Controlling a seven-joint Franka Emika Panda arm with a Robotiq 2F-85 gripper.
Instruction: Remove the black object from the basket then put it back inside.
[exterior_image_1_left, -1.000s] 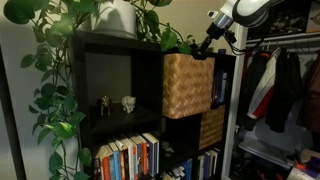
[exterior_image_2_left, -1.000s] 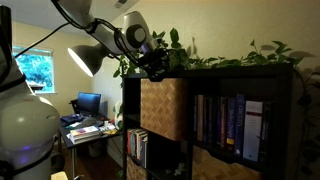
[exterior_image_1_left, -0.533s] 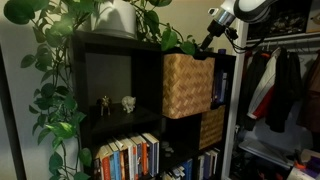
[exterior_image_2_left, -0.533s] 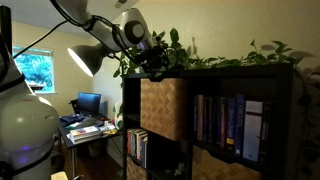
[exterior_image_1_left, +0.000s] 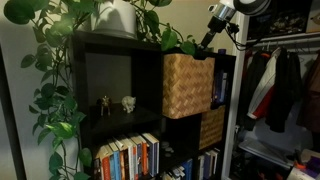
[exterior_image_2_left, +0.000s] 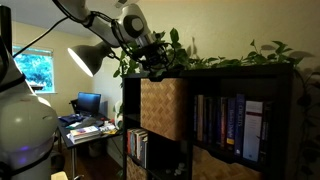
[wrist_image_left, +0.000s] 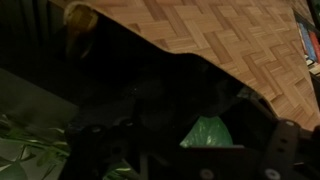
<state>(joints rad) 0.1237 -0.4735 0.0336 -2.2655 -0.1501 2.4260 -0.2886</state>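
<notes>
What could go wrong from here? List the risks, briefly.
1. The gripper hangs among the plant leaves at the shelf top, so moving it may snag a vine.
2. The gap between the basket and the shelf's top board looks narrow. Reaching in could cause a collision.
3. The black object shows in no view and the wrist view is mostly dark, so a grasp would be nearly blind.

My arm (exterior_image_2_left: 97, 20) reaches in high, wrist tilted downward; my claw (exterior_image_1_left: 204, 46) hangs below it, jaws too dark to read.
</notes>
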